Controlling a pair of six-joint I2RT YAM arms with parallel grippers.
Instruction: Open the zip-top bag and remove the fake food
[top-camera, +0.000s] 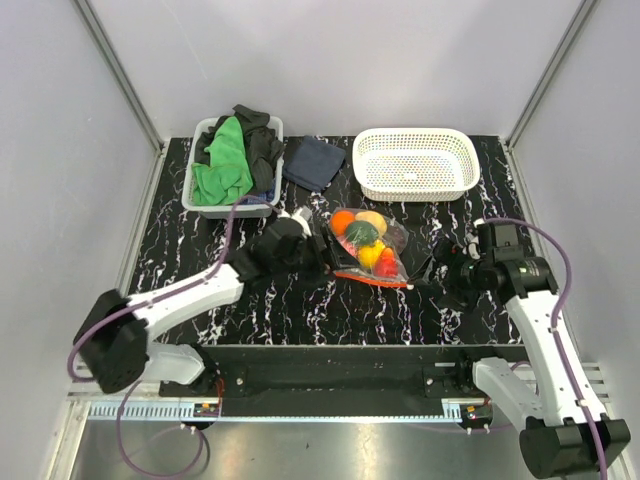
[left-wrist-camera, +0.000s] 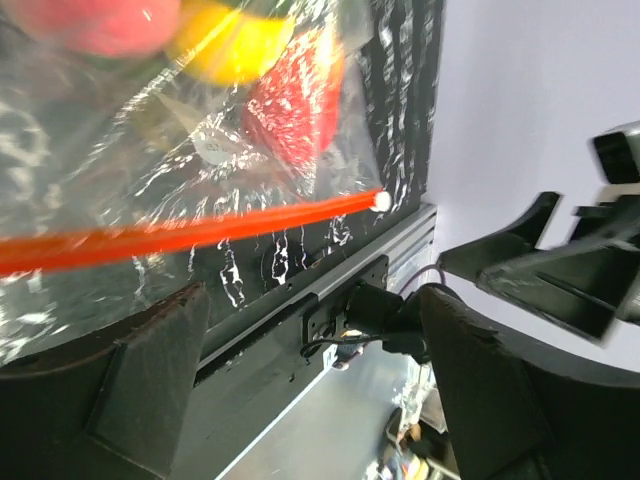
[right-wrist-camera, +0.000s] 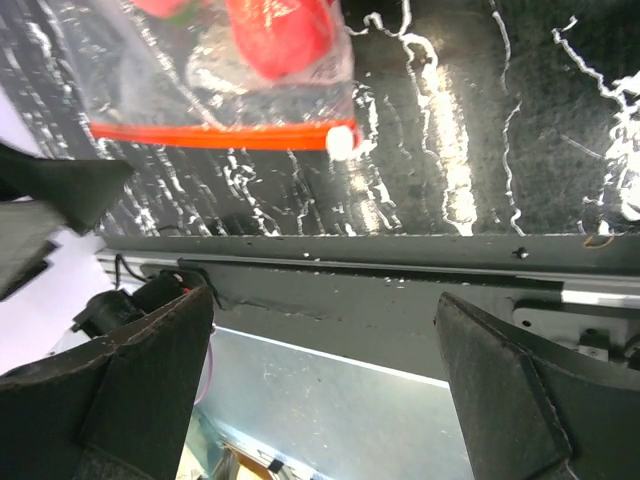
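Zip-top bag (top-camera: 368, 250) held fake food (top-camera: 362, 232), zip strip (left-wrist-camera: 200, 230) apparently shut. Left jaws, right jaws stood open flanking bag, placed to pull it apart.

Bag (top-camera: 368, 250), holding food (top-camera: 362, 234), at table (top-camera: 300, 310) centre; behind it, left to right: bin (top-camera: 196, 196), cloth (top-camera: 313, 162), basket (top-camera: 417, 163).

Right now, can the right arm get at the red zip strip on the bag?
Probably yes. The right arm sits beside the zip-top bag, jaws open, and only bare table lies between them and the zip strip.
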